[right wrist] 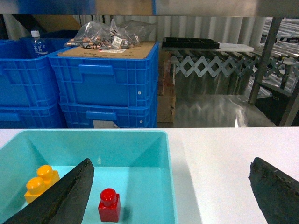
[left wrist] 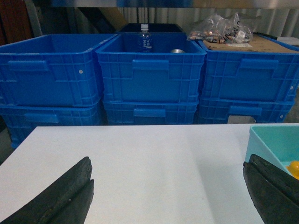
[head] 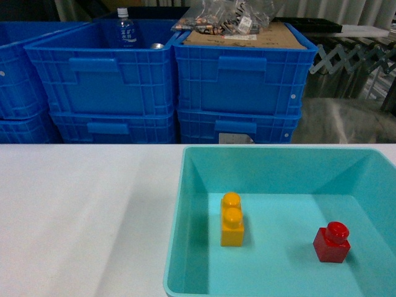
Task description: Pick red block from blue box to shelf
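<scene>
Since the small glossy red plastic block [right wrist: 109, 206] sits on the right side of the shallow turquoise plastic box [right wrist: 169, 177], the right hand [right wrist: 170, 196] is nearer, its black fingers spread wide, the block low and left between them (the left hand [left wrist: 168, 191], equally wide, hangs over bare white counter [left wrist: 154, 163]).

Red block [head: 331, 242]: glossy moulded plastic, highlight on stud. Orange-yellow brick [head: 232, 220]: same smooth plastic, slight sheen. Blue box [head: 192, 185]: smooth turquoise plastic, satin walls, rolled rim. Tabletop [head: 80, 210]: white, matt, even surface. Blue crates [head: 235, 80] past far edge: ribbed hard plastic, dull sheen. Cardboard sheet [right wrist: 112, 49] on one crate: brown, matt. Clear bags [head: 232, 15] on it: crinkled glossy film. Bottle [left wrist: 145, 38]: clear plastic. Left gripper fingers [left wrist: 70, 193], right gripper fingers [right wrist: 60, 198]: black, matt, rough-grained. Metal frame [right wrist: 268, 51] at right: dull grey steel.
</scene>
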